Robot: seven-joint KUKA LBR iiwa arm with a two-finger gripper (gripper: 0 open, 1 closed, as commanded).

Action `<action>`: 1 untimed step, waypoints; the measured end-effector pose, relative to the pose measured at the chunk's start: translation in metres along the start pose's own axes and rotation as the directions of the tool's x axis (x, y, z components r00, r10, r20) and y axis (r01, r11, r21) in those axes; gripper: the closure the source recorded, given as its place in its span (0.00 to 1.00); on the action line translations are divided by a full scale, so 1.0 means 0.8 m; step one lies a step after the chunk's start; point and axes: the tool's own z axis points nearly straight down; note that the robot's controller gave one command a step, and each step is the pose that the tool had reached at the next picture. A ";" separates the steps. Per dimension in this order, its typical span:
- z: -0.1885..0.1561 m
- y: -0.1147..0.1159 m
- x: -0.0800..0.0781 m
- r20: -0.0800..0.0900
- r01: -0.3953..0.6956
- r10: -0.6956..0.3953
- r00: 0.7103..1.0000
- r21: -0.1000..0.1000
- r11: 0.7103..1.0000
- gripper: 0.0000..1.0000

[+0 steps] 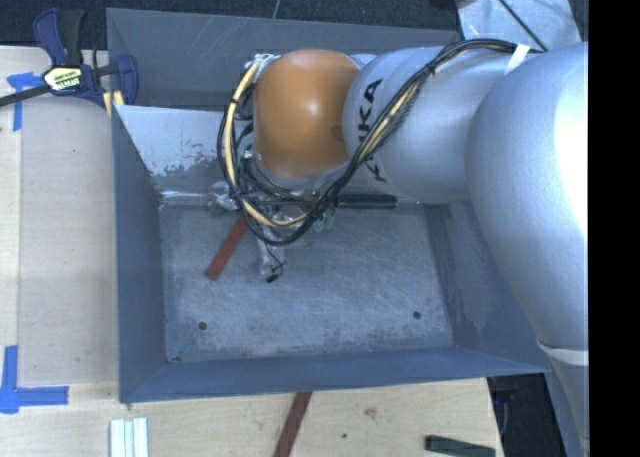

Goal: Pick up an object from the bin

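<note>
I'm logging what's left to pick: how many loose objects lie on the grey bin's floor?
2: a reddish-brown flat stick left of the gripper, and a dark slim rod along the back wall. The arm may hide more.

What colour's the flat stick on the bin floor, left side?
Reddish brown; the stick shows best in the camera view.

Silver arm (450, 145), orange cover (300, 110), apparently KUKA-marked
</note>
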 end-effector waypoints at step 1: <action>0.031 0.011 -0.036 0.003 0.329 -0.329 0.944 0.002 0.944 1.00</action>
